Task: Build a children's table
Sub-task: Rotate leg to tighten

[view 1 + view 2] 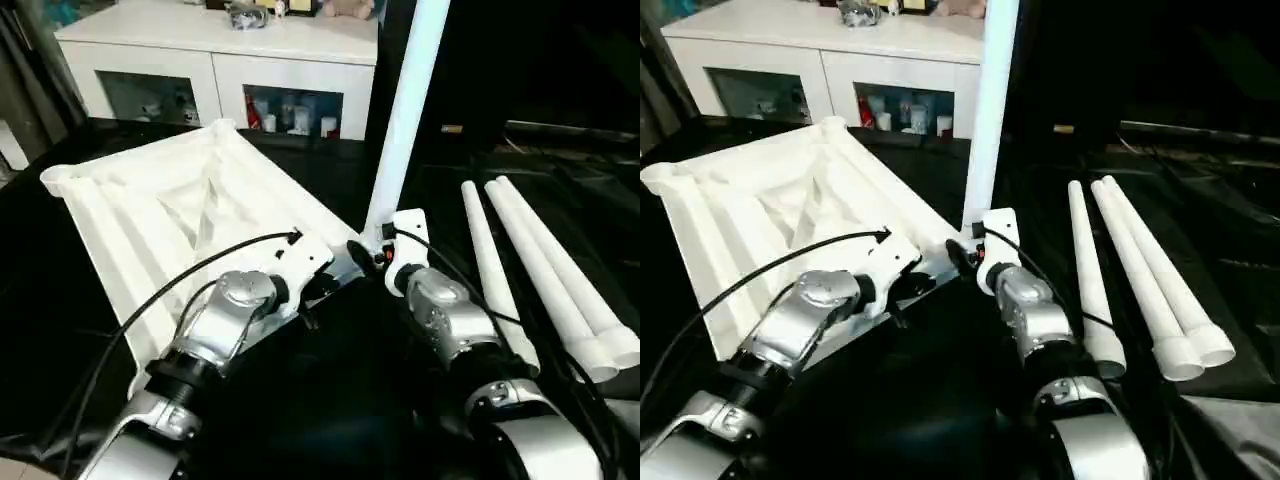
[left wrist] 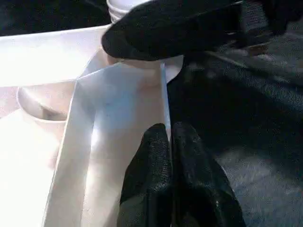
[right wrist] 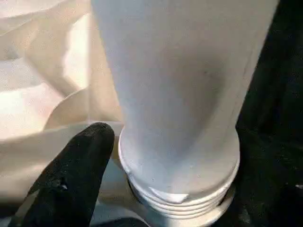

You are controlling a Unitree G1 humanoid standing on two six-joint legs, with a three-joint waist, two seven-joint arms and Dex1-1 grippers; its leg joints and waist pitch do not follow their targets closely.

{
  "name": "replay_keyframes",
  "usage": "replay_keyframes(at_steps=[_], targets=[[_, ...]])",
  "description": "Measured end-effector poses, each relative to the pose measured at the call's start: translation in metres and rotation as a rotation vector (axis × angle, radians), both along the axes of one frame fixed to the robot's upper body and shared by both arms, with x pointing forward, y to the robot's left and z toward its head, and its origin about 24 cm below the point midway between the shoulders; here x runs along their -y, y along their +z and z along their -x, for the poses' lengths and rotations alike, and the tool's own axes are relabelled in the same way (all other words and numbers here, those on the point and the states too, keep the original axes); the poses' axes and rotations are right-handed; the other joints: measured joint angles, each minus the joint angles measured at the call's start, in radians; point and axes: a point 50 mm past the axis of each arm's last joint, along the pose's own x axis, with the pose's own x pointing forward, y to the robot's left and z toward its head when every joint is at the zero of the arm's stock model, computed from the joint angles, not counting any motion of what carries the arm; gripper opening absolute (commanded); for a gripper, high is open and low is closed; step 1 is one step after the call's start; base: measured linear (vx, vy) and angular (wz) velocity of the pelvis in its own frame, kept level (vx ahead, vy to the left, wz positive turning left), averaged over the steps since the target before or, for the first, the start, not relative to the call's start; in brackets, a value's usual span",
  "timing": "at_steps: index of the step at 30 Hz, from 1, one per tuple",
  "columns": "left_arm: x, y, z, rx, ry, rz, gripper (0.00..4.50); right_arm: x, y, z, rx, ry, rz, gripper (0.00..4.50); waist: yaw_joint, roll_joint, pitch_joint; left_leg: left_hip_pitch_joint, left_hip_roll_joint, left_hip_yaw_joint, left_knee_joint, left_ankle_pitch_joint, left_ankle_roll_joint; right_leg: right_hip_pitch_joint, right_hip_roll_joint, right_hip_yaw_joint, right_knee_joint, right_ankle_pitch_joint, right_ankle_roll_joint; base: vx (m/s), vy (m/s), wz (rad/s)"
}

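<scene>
The white tabletop [image 1: 170,215] is lying upside down on the black surface [image 1: 60,330], with its ribbed underside facing up, on the left side of the scene. At its near right corner, one white leg [image 1: 405,110] is standing upright, a little tilted, in the round corner socket [image 3: 189,215]. In the right wrist view the threaded end of this leg is sitting in the socket, and some threads are still showing above the rim.

The right gripper [image 1: 372,250] is holding this leg at its lower end; one black finger [image 3: 71,175] is lying against the left side of the leg, and the leg is between the fingers. The left gripper [image 2: 170,142] is at the near edge of the tabletop, just left of the same corner. Its two black fingers are closed on the thin rim wall of the tabletop.

Three other legs [image 1: 545,275] are lying side by side on the black surface at the right, well apart from the tabletop. A white cabinet [image 1: 215,60] with glass doors is standing at the far side.
</scene>
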Motion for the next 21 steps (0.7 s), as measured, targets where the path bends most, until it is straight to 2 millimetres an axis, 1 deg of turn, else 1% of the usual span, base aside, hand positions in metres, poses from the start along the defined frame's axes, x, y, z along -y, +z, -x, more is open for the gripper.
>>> replay_keyframes(at_steps=[2,4,8,9,11,14,17,19,20,21], targets=[[-0.008,0.001,0.003,-0.002,-0.037,0.0,0.0,0.01,0.001,0.005,0.015,0.08,0.008,3.83,0.005,0.0,0.0,-0.002,0.001,0.0,0.0,0.0,0.0,-0.001,0.0,-0.001,0.0,-0.001,0.0,0.0,0.0,0.0],[-0.012,0.002,0.006,-0.013,-0.068,0.008,0.0,0.017,0.002,0.008,0.022,0.149,0.019,3.83,0.006,0.0,0.0,-0.003,0.001,0.0,0.0,0.0,0.0,-0.001,0.0,-0.001,-0.002,-0.001,0.001,0.0,0.0,0.0],[-0.022,0.004,0.013,-0.031,-0.156,0.01,0.0,0.035,0.006,0.021,0.035,0.327,0.06,3.83,0.028,0.0,0.001,-0.006,0.001,0.001,0.001,0.0,0.002,-0.001,0.0,-0.001,-0.006,-0.001,0.001,0.0,0.0,0.0],[-0.023,0.004,0.014,-0.033,-0.171,0.01,0.0,0.037,0.008,0.023,0.041,0.364,0.065,3.83,0.031,0.001,0.001,-0.006,0.001,0.001,0.001,0.0,0.002,-0.001,0.0,-0.001,-0.007,-0.001,0.001,0.0,0.0,0.0],[-0.028,0.004,0.017,-0.041,-0.197,0.012,0.0,0.042,0.012,0.027,0.059,0.425,0.077,3.83,0.032,0.001,0.001,-0.006,0.001,0.001,0.001,0.0,0.003,-0.001,0.0,-0.001,-0.008,-0.001,0.001,0.0,0.0,0.0],[-0.031,0.004,0.019,-0.043,-0.215,0.007,0.0,0.046,0.015,0.03,0.064,0.465,0.078,3.83,0.031,0.001,0.001,-0.006,0.001,0.001,0.001,0.0,0.003,-0.001,0.0,-0.001,-0.008,-0.001,0.001,0.0,0.0,0.0],[-0.035,0.004,0.027,-0.054,-0.247,0.016,0.0,0.05,0.015,0.037,0.063,0.518,0.065,3.83,0.031,0.001,0.001,-0.006,0.001,0.001,0.001,0.0,0.003,-0.001,0.0,-0.001,-0.008,-0.001,0.001,0.0,0.0,0.0],[-0.036,0.004,0.028,-0.059,-0.257,0.017,0.0,0.05,0.014,0.038,0.054,0.529,0.057,3.83,0.031,0.001,0.001,-0.006,0.001,0.001,0.001,0.0,0.003,-0.001,0.0,-0.001,-0.008,-0.001,0.001,0.0,0.0,0.0],[-0.037,0.004,0.028,-0.06,-0.258,0.015,0.0,0.049,0.014,0.039,0.053,0.542,0.051,3.57,0.031,0.0,0.001,-0.006,0.001,0.001,0.001,0.0,0.003,-0.001,0.0,-0.001,-0.008,-0.001,0.001,0.0,0.0,0.0],[-0.037,0.003,0.029,-0.061,-0.261,0.015,0.0,0.047,0.014,0.041,0.053,0.557,0.042,3.49,0.031,0.0,0.001,-0.006,0.001,0.001,0.001,0.0,0.003,-0.001,0.0,-0.001,-0.008,-0.001,0.001,0.0,0.0,0.0]])
